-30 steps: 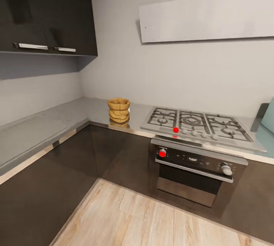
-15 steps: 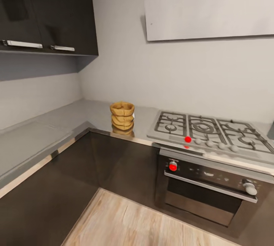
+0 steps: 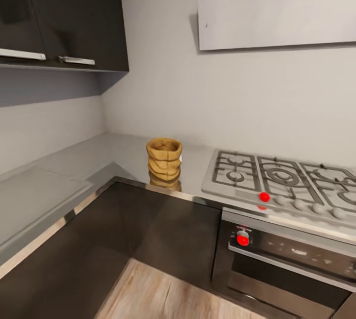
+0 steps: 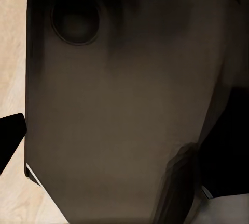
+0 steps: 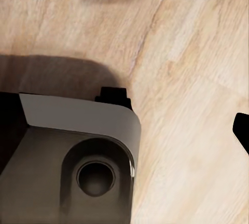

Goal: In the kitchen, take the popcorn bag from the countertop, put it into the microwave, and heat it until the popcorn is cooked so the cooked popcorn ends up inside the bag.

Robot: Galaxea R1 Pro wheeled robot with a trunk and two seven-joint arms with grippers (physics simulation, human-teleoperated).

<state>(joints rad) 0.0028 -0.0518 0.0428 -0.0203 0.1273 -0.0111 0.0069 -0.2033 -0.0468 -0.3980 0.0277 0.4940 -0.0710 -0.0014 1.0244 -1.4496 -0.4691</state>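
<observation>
Your popcorn bag (image 3: 164, 159) stands upright on the countertop (image 3: 59, 171), beside the hob (image 3: 282, 183), whose right end is cut off. Both your grippers are open; their dark fingertips show wide apart

1. The popcorn bag (image 3: 164, 159) was tan-brown, with horizontal wrinkles.
2. The surface (image 3: 59, 171) was glossy grey.
3. The cabinet fronts (image 3: 168, 230) were dark brown.
4. The hob (image 3: 282, 183) was silver; one knob (image 3: 264, 196) was red.
5. The floor (image 5: 197, 78) was pale wood-grained.
</observation>
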